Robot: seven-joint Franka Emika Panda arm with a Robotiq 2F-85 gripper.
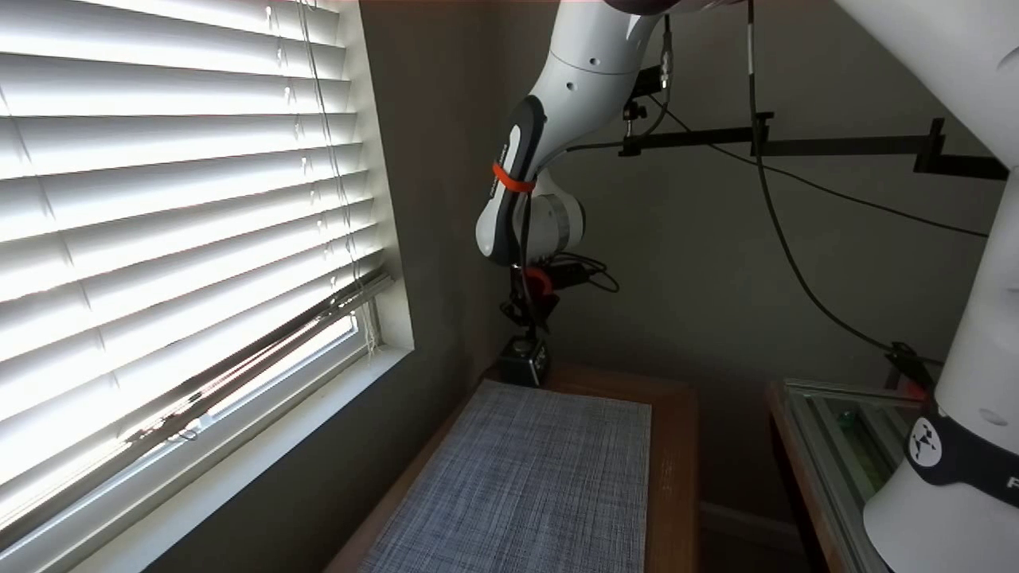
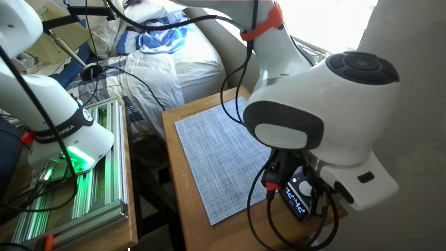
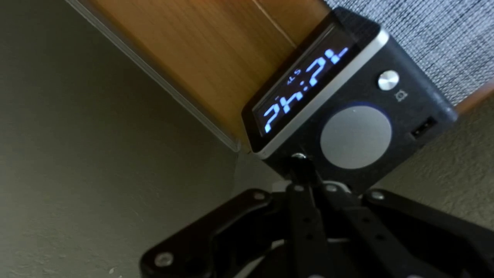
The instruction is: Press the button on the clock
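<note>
The clock (image 3: 370,104) is a small dark box with a silver front edge and lit blue digits. In the wrist view its top shows a large round silver disc (image 3: 356,137), a small silver button (image 3: 388,80), and another small button (image 3: 299,155) mostly hidden by my fingertips. My gripper (image 3: 303,168) is shut with its tips together, over that near corner button. Contact cannot be told. In the exterior views the clock (image 1: 523,363) stands at the table's end, and it shows partly behind the wrist and cables (image 2: 296,198). The gripper (image 1: 532,328) points down just above it.
The grey woven mat (image 2: 223,157) lies on the wooden table (image 2: 195,195) beside the clock. Walls stand close behind the table's end, with a window with blinds (image 1: 183,199) at one side. Loose black cables (image 2: 251,223) hang from the wrist near the clock.
</note>
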